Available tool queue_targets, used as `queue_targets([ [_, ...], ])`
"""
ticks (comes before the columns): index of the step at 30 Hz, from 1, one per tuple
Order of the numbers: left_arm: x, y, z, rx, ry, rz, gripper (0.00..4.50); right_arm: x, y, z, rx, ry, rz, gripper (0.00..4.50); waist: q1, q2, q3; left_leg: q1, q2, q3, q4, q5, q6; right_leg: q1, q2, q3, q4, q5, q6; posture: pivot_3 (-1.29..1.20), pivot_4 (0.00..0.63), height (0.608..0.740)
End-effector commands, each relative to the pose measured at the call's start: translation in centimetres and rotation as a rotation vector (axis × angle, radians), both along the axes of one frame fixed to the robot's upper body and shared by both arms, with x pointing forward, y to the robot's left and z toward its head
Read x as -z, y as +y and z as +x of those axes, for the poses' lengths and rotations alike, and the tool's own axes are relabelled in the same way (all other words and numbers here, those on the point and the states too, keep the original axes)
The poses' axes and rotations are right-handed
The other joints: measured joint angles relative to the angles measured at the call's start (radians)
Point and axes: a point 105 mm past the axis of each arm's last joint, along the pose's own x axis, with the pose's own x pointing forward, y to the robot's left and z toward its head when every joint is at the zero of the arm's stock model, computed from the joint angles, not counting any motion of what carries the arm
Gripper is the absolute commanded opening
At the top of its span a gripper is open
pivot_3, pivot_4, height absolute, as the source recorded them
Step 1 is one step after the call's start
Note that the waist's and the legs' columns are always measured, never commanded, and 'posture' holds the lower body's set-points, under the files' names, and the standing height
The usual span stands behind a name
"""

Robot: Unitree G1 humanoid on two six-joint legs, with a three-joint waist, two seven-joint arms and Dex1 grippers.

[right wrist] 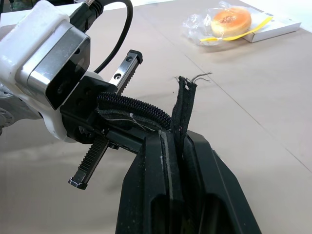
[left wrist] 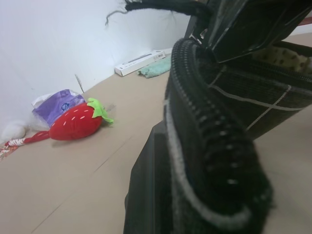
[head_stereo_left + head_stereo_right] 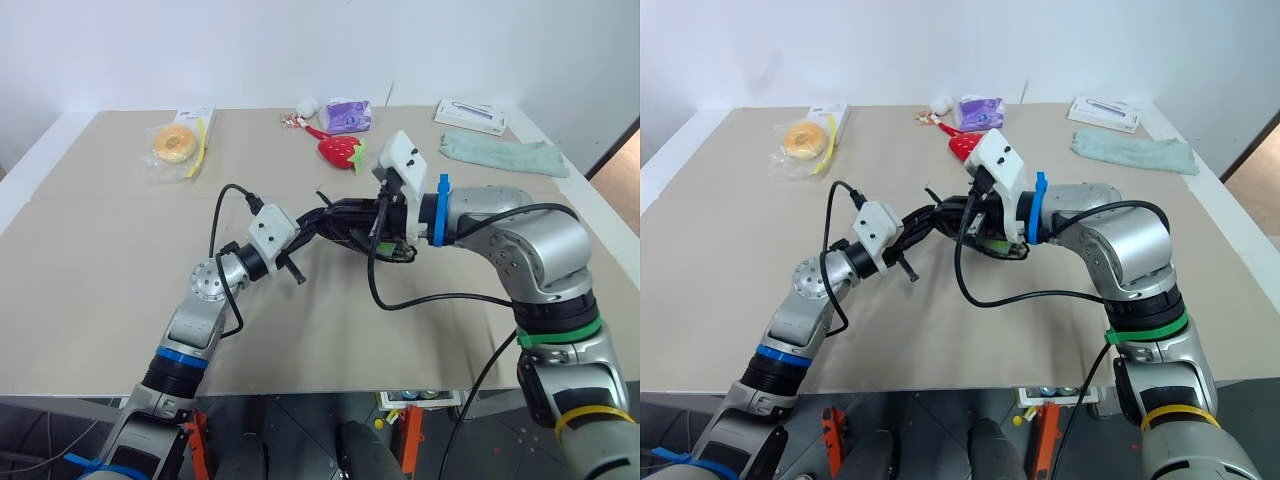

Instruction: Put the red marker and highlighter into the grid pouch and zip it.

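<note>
The table point(image 3: 100, 250) holds only bystanders: a strawberry point(image 3: 340, 151), a bagged donut point(image 3: 176, 144), a cloth point(image 3: 505, 155), a box point(image 3: 470, 116) and a purple pack point(image 3: 348, 115), all well beyond the grippers. Neither the marker nor the highlighter can be seen lying on it. My reading is that both already sit inside the pouch point(image 3: 345, 222), though its inside cannot be checked beyond a glimpse of spotted lining in the left wrist view. So loading looks done and zipping is the step in hand.

The pouch hangs above the table, stretched between the two grippers. The mouth gapes on the right gripper's side, so the zip is judged not yet run; how far it has closed cannot be told.

The left gripper point(image 3: 300, 236) is clamped tight on one end of the pouch, its fingers point(image 1: 105, 136) pinching the zipper teeth and seam. The right gripper point(image 3: 385, 232) meets it from the other side, its fingers point(image 1: 161, 195) pressed together on a thin black strip with a frayed tip that stands up just beside the left fingers. That strip looks like the zipper's tail or pull tab; which one I cannot tell.

What is left, by my judgement: draw the slider along the teeth while the left gripper anchors the end.
</note>
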Motion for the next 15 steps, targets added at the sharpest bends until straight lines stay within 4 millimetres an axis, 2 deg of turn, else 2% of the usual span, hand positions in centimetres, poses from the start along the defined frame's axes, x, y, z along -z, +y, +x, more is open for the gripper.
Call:
queue_targets([
  [1, -1.47, 0.00, -0.28, 0.004, -0.060, -0.014, 0.00, -2.44, -0.21, -0.67, -0.022, -0.090, 0.046, 1.32, 0.000, 0.000, 0.000, 0.000, 0.000, 0.000, 0.000, 0.000, 0.000, 0.000, 0.000, 0.000, 0.000, 0.000, 0.000, 0.00, 0.150, 0.740],
  [2, -1.45, 0.00, -0.29, 0.004, -0.060, -0.014, 0.00, -2.50, -0.20, -0.64, -0.020, -0.091, 0.048, 2.00, 0.000, 0.000, 0.000, 0.000, 0.000, 0.000, 0.000, 0.000, 0.000, 0.000, 0.000, 0.000, 0.000, 0.000, 0.000, 0.00, 0.150, 0.740],
  [4, -1.41, 0.02, -0.29, 0.003, -0.059, -0.014, 0.00, -2.50, -0.19, -0.64, -0.020, -0.091, 0.049, 2.80, 0.000, 0.000, 0.000, 0.000, 0.000, 0.000, 0.000, 0.000, 0.000, 0.000, 0.000, 0.000, 0.000, 0.000, 0.000, 0.00, 0.150, 0.740],
  [7, -1.40, 0.03, -0.29, 0.003, -0.059, -0.014, 0.00, -2.65, -0.30, -0.40, 0.004, -0.094, 0.057, 4.42, 0.000, 0.000, 0.000, 0.000, 0.000, 0.000, 0.000, 0.000, 0.000, 0.000, 0.000, 0.000, 0.000, 0.000, 0.000, 0.00, 0.150, 0.740],
  [15, -1.39, 0.05, -0.32, 0.000, -0.058, -0.015, 0.00, -2.37, -0.23, -0.52, -0.006, -0.063, 0.041, 4.42, 0.000, 0.000, 0.000, 0.000, 0.000, 0.000, 0.000, 0.000, 0.000, 0.000, 0.000, 0.000, 0.000, 0.000, 0.000, 0.00, 0.150, 0.740],
])
